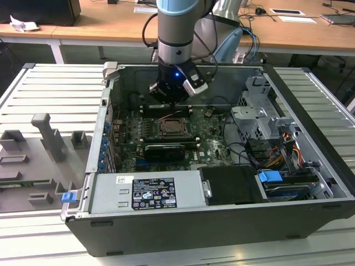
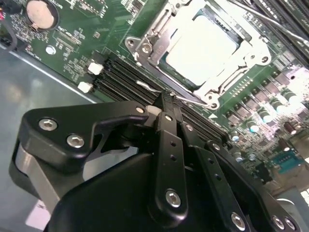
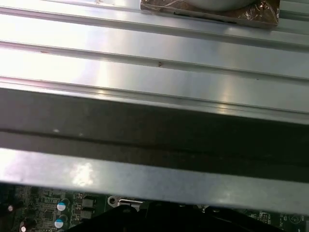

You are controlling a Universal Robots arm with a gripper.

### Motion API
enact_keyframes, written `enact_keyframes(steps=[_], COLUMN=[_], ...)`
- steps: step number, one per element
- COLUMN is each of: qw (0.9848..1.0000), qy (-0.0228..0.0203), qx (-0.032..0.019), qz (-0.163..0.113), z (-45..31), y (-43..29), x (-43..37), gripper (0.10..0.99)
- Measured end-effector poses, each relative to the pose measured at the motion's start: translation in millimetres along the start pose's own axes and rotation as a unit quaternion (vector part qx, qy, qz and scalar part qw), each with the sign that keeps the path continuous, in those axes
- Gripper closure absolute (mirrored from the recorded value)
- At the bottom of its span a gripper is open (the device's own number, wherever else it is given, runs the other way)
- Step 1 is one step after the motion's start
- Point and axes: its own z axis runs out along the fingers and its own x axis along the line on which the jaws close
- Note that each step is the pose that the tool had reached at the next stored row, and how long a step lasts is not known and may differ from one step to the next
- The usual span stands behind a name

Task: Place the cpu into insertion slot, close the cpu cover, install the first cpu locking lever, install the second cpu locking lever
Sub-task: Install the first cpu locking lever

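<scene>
arm over the open case, cpu seated in its socket

an open computer case (image 1: 310,183) lies on a ribbed silver-grey table (image 1: 50,88), with grey fixture blocks (image 1: 50,136) on the table toward the exterior view's left. behind it stands a wooden desk (image 1: 100,27) with papers and cables on top. inside the case a green circuit board (image 1: 213,136) lies flat, beside a grey power supply box (image 1: 147,191) with a label and a metal drive cage (image 1: 260,119) toward the exterior view's right.

the arm (image 1: 176,33) comes down from above, and the gripper (image 1: 173,100) hangs just over the board, close behind the insertion slot (image 1: 175,128). in the second wrist view the gripper (image 2: 170,99) has its black fingers (image 2: 168,145) drawn together to a narrow tip. the tip sits at a thin wire locking lever (image 2: 159,89) along the edge of the socket; whether it grips the wire cannot be told.

the cpu (image 2: 203,48) lies in the insertion slot (image 2: 145,48), its pale top showing through the window of the cpu cover (image 2: 246,43), which lies down flat around it. long black memory slots (image 2: 120,72) run just beside the socket.
</scene>
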Motion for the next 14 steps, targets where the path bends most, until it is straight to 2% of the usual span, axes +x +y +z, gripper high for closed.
enact_keyframes(steps=[9,14], qw=[0.9999,0.9997], qy=[-0.0011,-0.0021], qx=[0.0008,0.0012], qz=[0.014,0.026], z=[4.5,7.1], y=[0.6,0.1], x=[-8.7,-10.4], gripper=[0.980,0.980])
